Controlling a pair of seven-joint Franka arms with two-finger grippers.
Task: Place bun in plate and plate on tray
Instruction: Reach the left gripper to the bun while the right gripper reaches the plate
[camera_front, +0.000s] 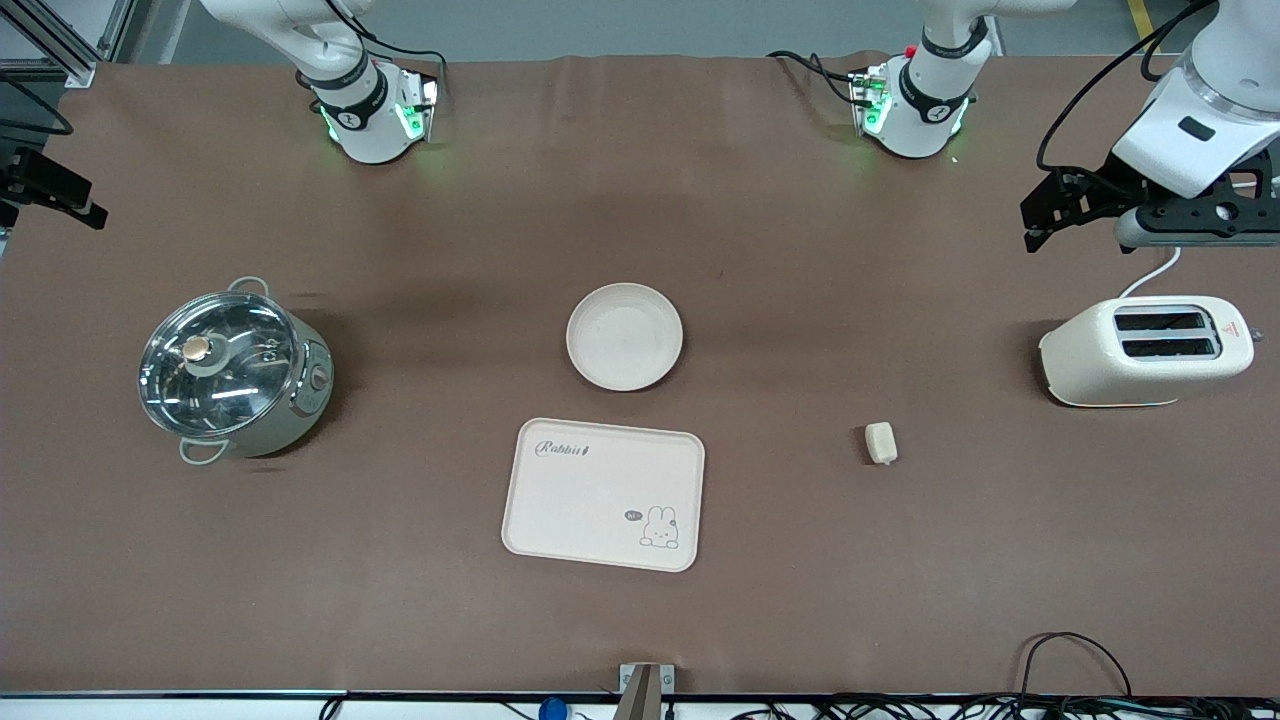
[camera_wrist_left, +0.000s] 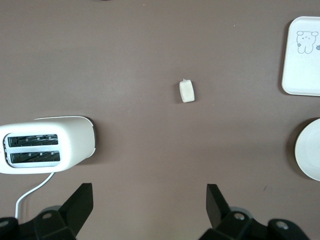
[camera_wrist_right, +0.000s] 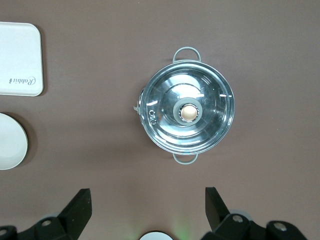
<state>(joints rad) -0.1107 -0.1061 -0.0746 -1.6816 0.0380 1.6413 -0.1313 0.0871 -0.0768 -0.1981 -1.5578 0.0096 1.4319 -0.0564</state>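
Both grippers, left (camera_front: 1040, 215) and right (camera_wrist_right: 147, 205), aloft, jaws wide.

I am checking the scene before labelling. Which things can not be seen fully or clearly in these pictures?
- Right gripper: the front view's edge cuts it off; only its wrist view shows the open fingers.
- Pot: contents unclear through the reflecting glass lid.
- Toaster: slots too dark to tell if anything is inside.
- Plate and tray: cut by the edge in both wrist views.
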